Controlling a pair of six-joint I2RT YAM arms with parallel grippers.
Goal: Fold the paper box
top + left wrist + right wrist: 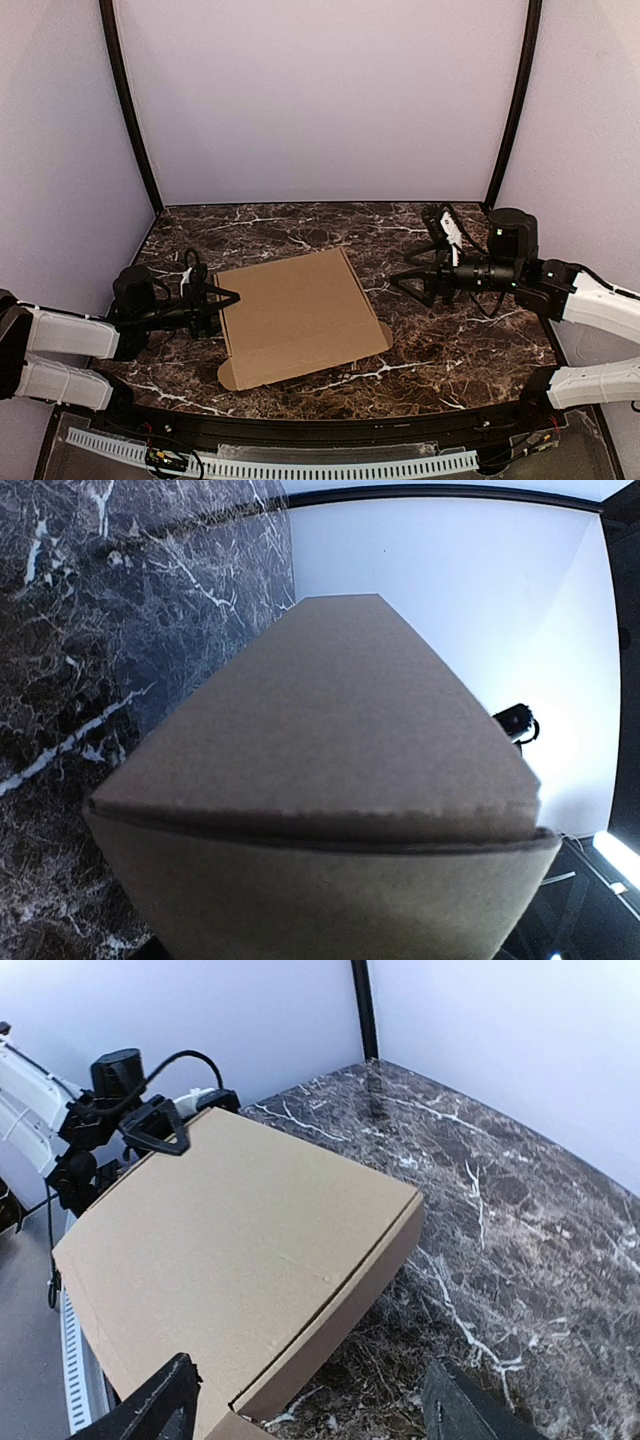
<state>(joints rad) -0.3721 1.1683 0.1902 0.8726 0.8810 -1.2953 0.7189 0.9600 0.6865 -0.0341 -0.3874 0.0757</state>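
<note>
Top view, paper box (300,315) lying mid-worktop (450,340), left hand (228,298) at its 9 o'clock edge (grip impossible to tell), right hand (405,283) released, apart at 3 o'clock, left wrist, box fills frame, right wrist, box at 10 o'clock past spread fingers (160,1405).

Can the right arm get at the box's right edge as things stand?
Probably yes: the right gripper stands open beside the paper box, apart from it, with only bare table between them.
</note>
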